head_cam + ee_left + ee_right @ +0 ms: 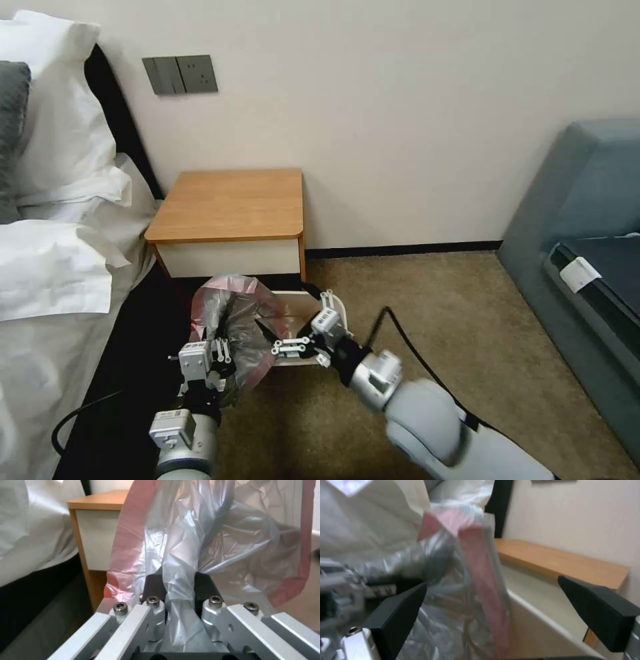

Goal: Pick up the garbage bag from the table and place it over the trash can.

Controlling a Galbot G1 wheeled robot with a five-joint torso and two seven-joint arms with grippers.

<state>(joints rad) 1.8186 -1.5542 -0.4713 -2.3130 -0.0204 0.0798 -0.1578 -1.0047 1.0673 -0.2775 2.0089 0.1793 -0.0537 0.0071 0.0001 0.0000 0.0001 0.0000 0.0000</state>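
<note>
The table (230, 203) stands by the wall with white bed linen (60, 267) on its left, and the trash can (303, 313) sits on the brown carpet (440, 313) just in front of it, partly hidden behind the bag and the two arms. The left gripper (223, 347) is closed tight on a bunched fold of the garbage bag (230, 313), holding it up over the left side of the can with the pink rim on top. The right gripper (270, 330) has its two black fingers (398, 610) spread wide apart, holding nothing, right at the bag's edge above the can, and I cannot tell if anything is inside the can.
</note>
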